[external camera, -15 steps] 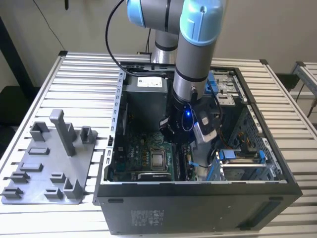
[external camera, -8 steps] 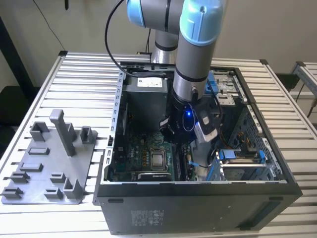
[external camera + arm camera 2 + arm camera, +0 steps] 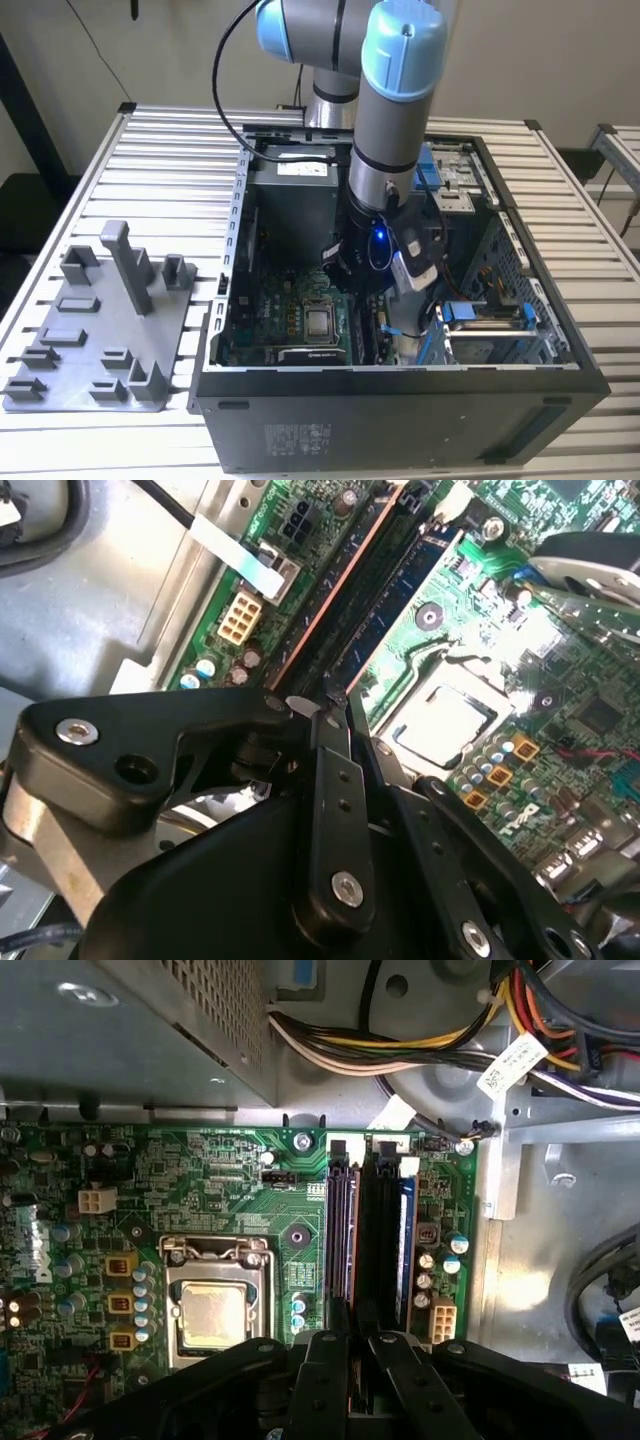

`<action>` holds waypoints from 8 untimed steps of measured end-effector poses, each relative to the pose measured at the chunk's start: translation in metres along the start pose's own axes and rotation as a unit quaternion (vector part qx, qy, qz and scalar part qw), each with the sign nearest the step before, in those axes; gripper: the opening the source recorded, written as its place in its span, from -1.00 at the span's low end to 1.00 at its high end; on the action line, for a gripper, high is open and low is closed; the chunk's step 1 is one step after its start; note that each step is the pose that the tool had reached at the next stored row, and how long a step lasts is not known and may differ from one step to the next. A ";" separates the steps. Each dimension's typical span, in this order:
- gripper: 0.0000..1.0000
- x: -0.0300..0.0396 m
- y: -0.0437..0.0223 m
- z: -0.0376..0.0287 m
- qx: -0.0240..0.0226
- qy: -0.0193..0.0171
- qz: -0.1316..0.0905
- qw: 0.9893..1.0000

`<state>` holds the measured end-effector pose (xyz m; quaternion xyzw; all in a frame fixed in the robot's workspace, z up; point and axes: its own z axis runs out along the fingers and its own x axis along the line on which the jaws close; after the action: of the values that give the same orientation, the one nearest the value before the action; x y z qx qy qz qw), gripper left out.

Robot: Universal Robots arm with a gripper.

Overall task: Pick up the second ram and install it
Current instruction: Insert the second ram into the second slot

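The second ram is a thin stick seen edge-on, with a brownish top edge. It stands in line with a memory slot of the motherboard, beside the CPU socket. My gripper sits over the stick's near end, its black fingers closed on either side of it. In the second wrist view the same stick runs away from my gripper. I cannot tell whether it is fully seated. In the exterior view my gripper reaches down inside the open computer case.
A blue strip lies in the neighbouring slot. Bundled power cables and the power supply lie beyond the slots. Blue drive-bay clips stand at the exterior view's right. A grey holder tray with upright blocks lies outside the case.
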<state>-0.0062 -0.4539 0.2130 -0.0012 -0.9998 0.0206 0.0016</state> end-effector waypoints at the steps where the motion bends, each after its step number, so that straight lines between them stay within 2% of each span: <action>1: -0.72 0.0000 0.0000 0.0000 0.000 0.000 0.000 1.000; 6: -0.69 -0.0001 0.0006 0.0011 -0.002 0.000 0.000 1.000; 8: -0.69 -0.0001 0.0003 0.0009 -0.001 0.000 0.000 1.000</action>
<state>-0.0061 -0.4536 0.2121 -0.0012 -0.9998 0.0198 0.0013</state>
